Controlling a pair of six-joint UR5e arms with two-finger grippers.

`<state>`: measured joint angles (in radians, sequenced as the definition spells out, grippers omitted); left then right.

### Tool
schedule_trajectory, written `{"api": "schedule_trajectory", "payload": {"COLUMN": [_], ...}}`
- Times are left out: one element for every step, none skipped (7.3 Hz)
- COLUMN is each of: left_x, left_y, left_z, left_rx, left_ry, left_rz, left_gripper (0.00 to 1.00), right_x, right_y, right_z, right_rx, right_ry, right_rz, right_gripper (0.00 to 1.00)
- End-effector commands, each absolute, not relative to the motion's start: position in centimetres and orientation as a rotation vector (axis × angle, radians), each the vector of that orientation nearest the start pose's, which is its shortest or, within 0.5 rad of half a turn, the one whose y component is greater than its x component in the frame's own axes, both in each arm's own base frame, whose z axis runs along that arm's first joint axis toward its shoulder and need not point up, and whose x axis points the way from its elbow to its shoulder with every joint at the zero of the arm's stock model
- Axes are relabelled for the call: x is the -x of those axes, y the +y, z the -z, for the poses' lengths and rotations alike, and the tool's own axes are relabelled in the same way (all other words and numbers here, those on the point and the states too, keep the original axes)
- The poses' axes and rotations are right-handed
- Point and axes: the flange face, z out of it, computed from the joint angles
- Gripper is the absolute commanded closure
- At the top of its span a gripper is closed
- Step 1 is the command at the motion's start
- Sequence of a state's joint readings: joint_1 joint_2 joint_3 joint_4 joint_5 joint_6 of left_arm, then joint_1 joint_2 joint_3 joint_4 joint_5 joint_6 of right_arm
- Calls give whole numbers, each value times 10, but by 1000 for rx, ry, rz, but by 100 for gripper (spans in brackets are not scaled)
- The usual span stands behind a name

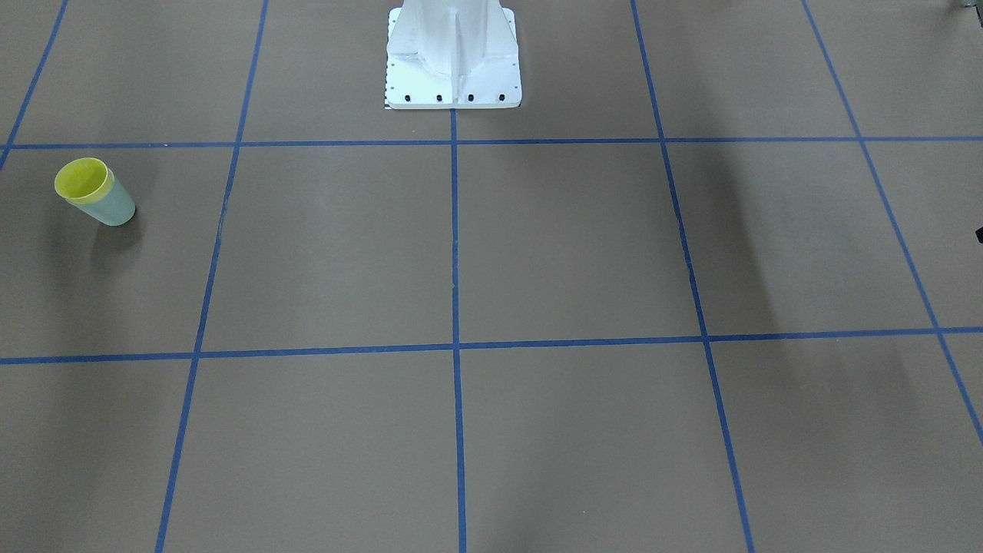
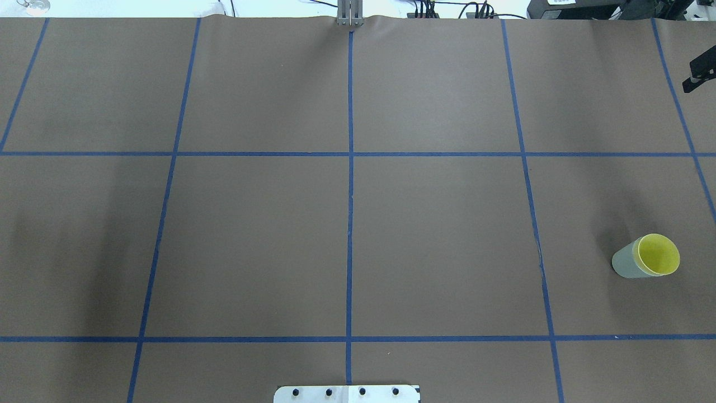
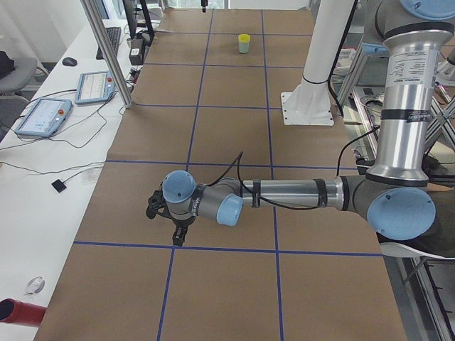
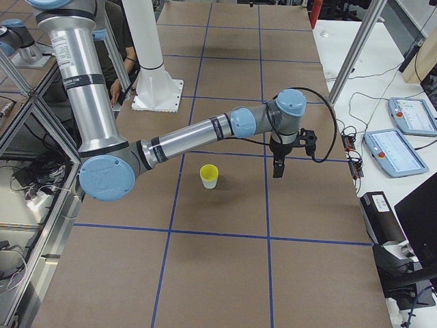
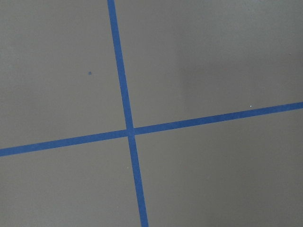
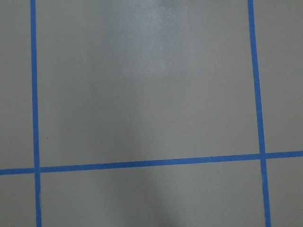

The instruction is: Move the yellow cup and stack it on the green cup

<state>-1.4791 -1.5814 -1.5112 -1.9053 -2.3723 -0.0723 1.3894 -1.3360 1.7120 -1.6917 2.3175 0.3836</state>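
— Where's the stack?
— On my right side of the brown paper table (image 2: pixel 447 224). The yellow cup (image 2: pixel 657 254) sits nested in the green cup (image 2: pixel 625 264), with just its rim band showing above. Both are upright, long axis vertical, mouths up, smooth plain tapered plastic.
— And your grippers?
— The left gripper (image 3: pixel 176 238) hangs over a blue tape (image 5: pixel 124 94) crossing. The right gripper (image 4: pixel 278 171) hovers near the cups, apart from them. Spread or pressed together, I can't tell for either. The print on my right arm tube (image 4: pixel 78 75) is too small to read.

Yellow cup (image 2: pixel 659 254) inside green cup (image 2: pixel 625 264)
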Motion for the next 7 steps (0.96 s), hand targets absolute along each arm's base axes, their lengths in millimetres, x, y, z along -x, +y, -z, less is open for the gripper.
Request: {"api": "schedule_trajectory", "payload": {"left_x": [22, 25, 33, 35, 44, 44, 44], "left_y": [-498, -496, -494, -504, -517, -512, -511], "left_z": [-644, -646, -643, -635, -613, -622, -621], "left_rx": [-226, -135, -114, -26, 9, 7, 5], "left_ry": [741, 734, 727, 730, 729, 739, 741], "left_rz": [-128, -92, -111, -84, -110, -147, -147], "left_gripper": [0, 0, 0, 0, 0, 0, 0], "right_x": [38, 37, 36, 35, 35, 35, 35], "right_y": [-574, -566, -562, -558, -559, -559, -559], "right_z": [-505, -520, -524, -533, -533, -533, -533], "right_rx": [-4, 8, 13, 23, 19, 20, 19], "right_ry": [-767, -762, -761, -758, -758, -758, -758], "right_rz": [-51, -34, -31, -24, -16, -15, -14], "right_gripper": [0, 0, 0, 0, 0, 0, 0]}}
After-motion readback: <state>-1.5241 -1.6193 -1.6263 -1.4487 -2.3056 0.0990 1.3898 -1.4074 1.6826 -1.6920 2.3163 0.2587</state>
